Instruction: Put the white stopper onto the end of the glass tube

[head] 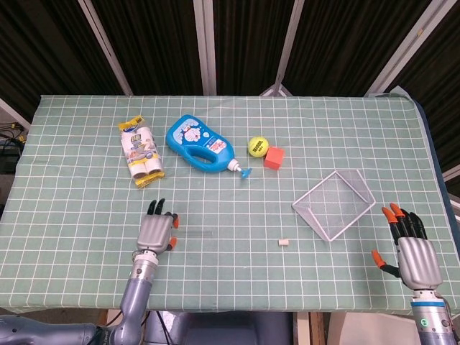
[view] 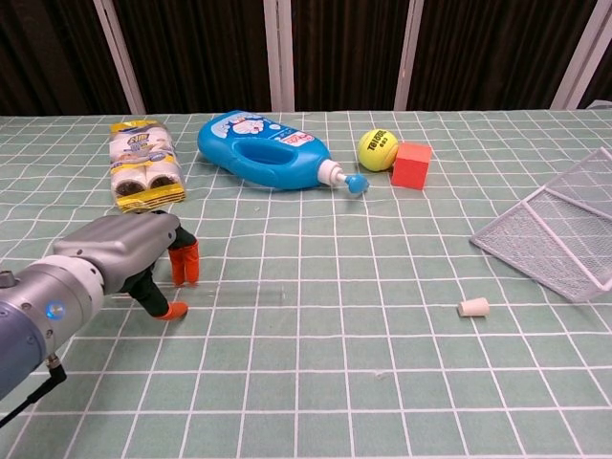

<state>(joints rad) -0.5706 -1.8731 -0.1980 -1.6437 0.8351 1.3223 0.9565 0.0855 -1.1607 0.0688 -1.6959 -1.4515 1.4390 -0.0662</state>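
Dark panels and pale metal struts are filling the top of both frames, behind a table (head: 72, 287) that is wearing a green cloth ruled with white squares. Low and left of centre in the head view, the left hand (head: 156, 232) is reaching over the cloth with its fingers (view: 184, 263) curved downward, their orange tips at or just above the surface and the thumb tip lying on the cloth beside them. The glass tube (head: 195, 233) is lying flat just to the right of those fingertips, a faint clear line along the cloth; whether the fingers are actually touching its near end is hard to tell, since the tube is nearly invisible there. The white stopper (view: 473, 307) is resting on its side right of centre, well apart from the tube and from both hands. At the lower right corner of the head view, the right hand (head: 410, 248) is hovering at the table's edge, fingers spread and holding nothing. Across the upper part of the cloth, a yellow packet (head: 141, 153), a blue bottle (head: 199, 144), a tennis ball (head: 258, 146) and a red cube (head: 274, 157) are lying, the ball and cube side by side. A wire basket (head: 334, 204) is sitting tilted at the right, between the stopper and the right hand.
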